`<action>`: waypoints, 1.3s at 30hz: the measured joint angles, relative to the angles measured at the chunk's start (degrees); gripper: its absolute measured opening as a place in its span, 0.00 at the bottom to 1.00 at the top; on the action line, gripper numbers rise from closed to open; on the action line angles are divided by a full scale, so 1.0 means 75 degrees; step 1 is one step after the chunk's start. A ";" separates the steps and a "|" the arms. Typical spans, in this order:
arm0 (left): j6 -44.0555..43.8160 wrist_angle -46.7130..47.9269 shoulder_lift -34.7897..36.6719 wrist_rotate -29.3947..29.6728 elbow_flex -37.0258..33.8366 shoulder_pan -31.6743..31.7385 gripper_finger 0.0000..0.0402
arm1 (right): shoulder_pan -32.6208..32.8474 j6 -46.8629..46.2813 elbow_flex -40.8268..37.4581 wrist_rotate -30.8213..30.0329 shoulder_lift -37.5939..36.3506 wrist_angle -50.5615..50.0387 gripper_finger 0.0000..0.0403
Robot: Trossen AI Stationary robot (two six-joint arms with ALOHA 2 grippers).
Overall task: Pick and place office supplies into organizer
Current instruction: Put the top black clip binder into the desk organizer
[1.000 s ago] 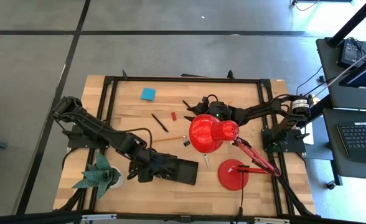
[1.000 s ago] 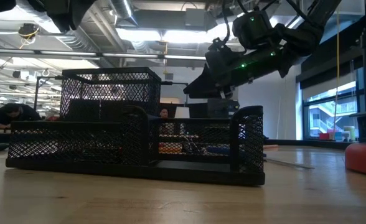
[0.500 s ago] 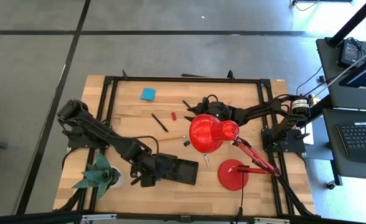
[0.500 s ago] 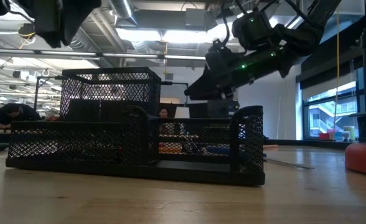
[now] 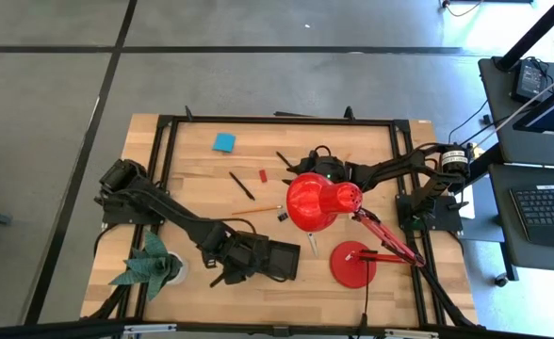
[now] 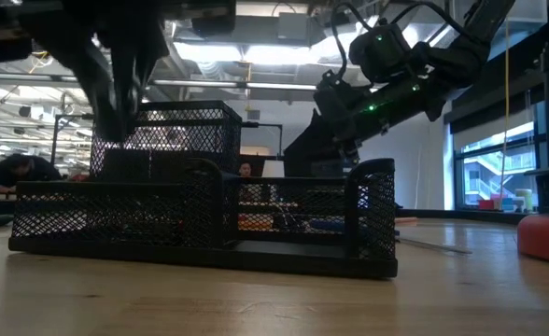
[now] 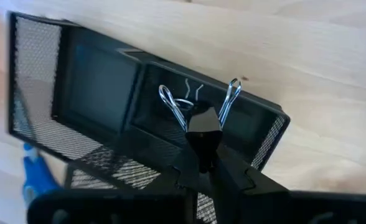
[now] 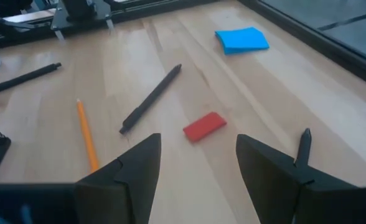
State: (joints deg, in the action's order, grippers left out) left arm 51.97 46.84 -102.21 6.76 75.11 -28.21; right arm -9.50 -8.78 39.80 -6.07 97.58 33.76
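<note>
Left gripper (image 7: 201, 158) fingers clamped on a black binder clip (image 7: 198, 115) with silver wire handles pointing away from the fingers, over the black mesh organizer (image 7: 96, 93), right gripper (image 8: 198, 162) fingers apart to the right of a small red piece (image 8: 204, 126) on the wooden table (image 8: 170, 56).

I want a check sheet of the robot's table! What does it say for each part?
Surface: wooden table, black frame round it.
Job's things: organizer near the front edge; blue sticky pad, black pen, pencil, red piece loose.
Clutter: red lamp, green paper plant.
Grippers: left gripper holds a black clip over the organizer; right gripper part open to the right of the red piece.
Cables: black cables at the right edge.
Surroundings: a person far back.
</note>
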 joint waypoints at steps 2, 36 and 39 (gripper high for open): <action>-0.0056 0.0113 -0.0043 0.0000 0.0000 0.0000 0.04 | 0.0000 -0.0008 -0.0001 0.0000 0.0000 -0.0037 0.53; -0.1799 0.0797 -0.0581 0.0322 -0.0053 0.0154 0.04 | 0.0350 -0.0021 -0.0001 0.0002 0.0000 -0.0144 0.53; -0.2211 0.0817 -0.0562 0.0450 -0.0022 0.0157 0.04 | 0.0350 -0.0022 -0.0001 0.0001 0.0000 -0.0144 0.53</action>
State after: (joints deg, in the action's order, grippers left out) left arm 35.39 52.97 -106.42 10.14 74.95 -27.03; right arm -6.87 -8.95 39.79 -6.06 97.58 32.69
